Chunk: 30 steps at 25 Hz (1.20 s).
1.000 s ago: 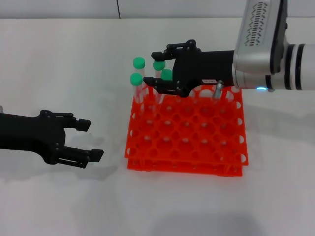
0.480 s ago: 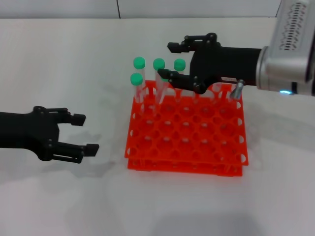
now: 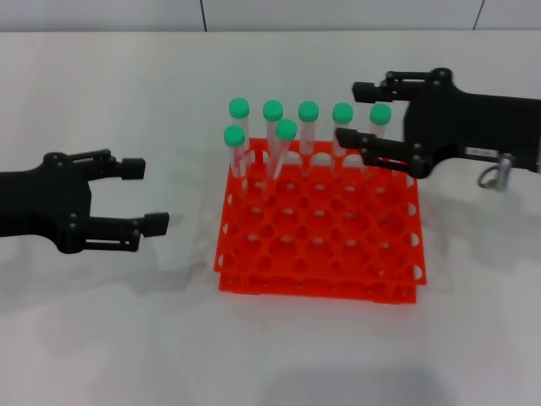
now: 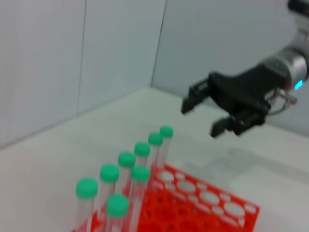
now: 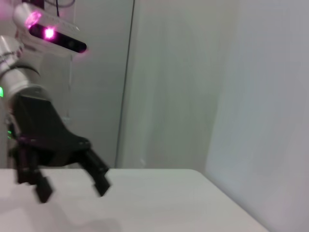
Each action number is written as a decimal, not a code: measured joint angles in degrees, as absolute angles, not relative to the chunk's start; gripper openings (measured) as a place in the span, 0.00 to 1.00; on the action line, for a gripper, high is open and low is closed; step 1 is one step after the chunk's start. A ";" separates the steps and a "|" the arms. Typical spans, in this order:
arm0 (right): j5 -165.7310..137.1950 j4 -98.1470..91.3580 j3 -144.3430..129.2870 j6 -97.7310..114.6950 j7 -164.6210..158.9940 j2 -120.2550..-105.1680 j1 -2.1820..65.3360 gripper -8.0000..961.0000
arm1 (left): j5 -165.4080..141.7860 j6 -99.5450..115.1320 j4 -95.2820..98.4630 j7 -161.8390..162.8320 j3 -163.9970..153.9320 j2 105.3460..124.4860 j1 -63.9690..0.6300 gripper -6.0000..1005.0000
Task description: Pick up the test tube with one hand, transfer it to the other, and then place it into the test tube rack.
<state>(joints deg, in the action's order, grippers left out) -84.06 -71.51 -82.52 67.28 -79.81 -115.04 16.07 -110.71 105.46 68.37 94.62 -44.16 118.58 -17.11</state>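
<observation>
Head view: orange-red test tube rack (image 3: 319, 228) sits mid tabletop (image 3: 127, 338). Eight green-capped test tubes stand upright in it, six along the far row, two in the next row at the left end. The far-right one, test tube (image 3: 379, 127), is nearest the right pincer (image 3: 355, 112), whose fingers are spread with nothing held, just past the rack's far right corner. Left pincer (image 3: 144, 196) hovers well left of the rack, also spread and empty.

Left wrist view: tubes (image 4: 126, 174) in a line over the rack (image 4: 212, 208); right pincer (image 4: 203, 113) beyond them, released.

Right wrist view: only the left pincer (image 5: 72, 186) over bare tabletop, fingers apart.

Handling, as a judgement: tube looks light, rigid, smooth clear plastic, likely slippery and easy to tip. Best taken on the body just under the cap, with a modest squeeze, kept vertical.
</observation>
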 joint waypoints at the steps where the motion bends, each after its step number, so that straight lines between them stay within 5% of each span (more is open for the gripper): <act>1: -84.16 -71.22 -81.00 69.30 -80.00 -115.02 15.88 0.59 | -109.71 105.69 67.77 94.03 -43.63 118.59 -17.03 0.89; 30: -91.84 -69.70 -72.42 81.59 -83.35 -114.83 15.79 0.63 | -104.29 107.89 64.33 91.61 -42.90 118.58 -16.65 0.89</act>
